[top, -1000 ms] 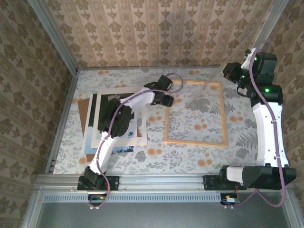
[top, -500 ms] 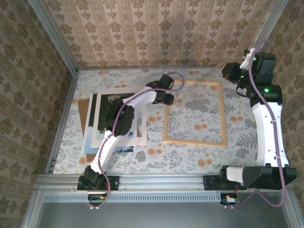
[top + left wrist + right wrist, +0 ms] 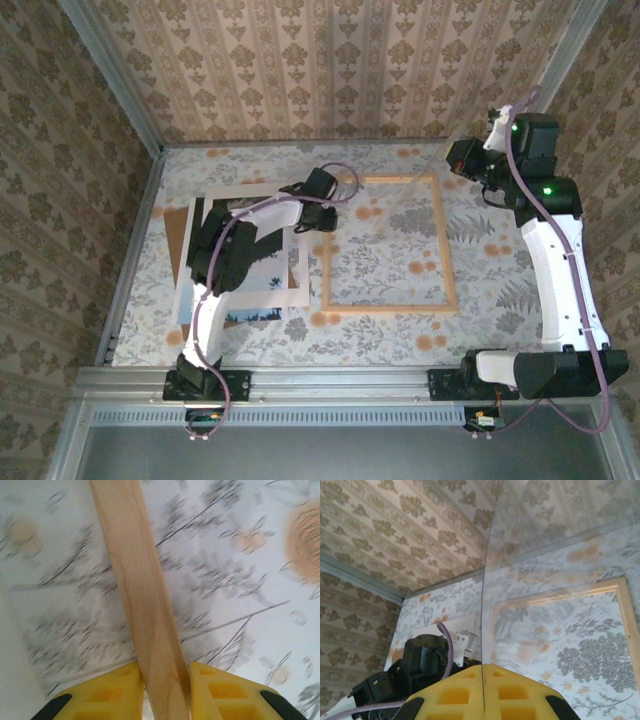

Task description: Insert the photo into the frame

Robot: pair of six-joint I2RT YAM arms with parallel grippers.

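left gripper: jaws pinched on a straight run of thin light-wood moulding, one yellow pad touching each side. From above, that's the left side of the large rectangular picture frame.
right gripper: fully closed on the edge of a thin clear pane, which it holds up off the table, tilted, over the frame's far-right corner.
frame: flat on the floral-cloth table between the arms. The opening is empty and the cloth shows through.
photo: large print under a separate white mat, dark hill under blue sky. It lies flat at table left under the left arm, just beside the frame and not in it. A plain brown backing board peeks out on its left.
step: looks like frame positioning, with the glazing out. Loading the photo isn't started.
next: probably release the moulding and go for the photo. A flat print gives little edge to grab, so expect a slide or corner lift. Keep the pane out of the opening meanwhile.
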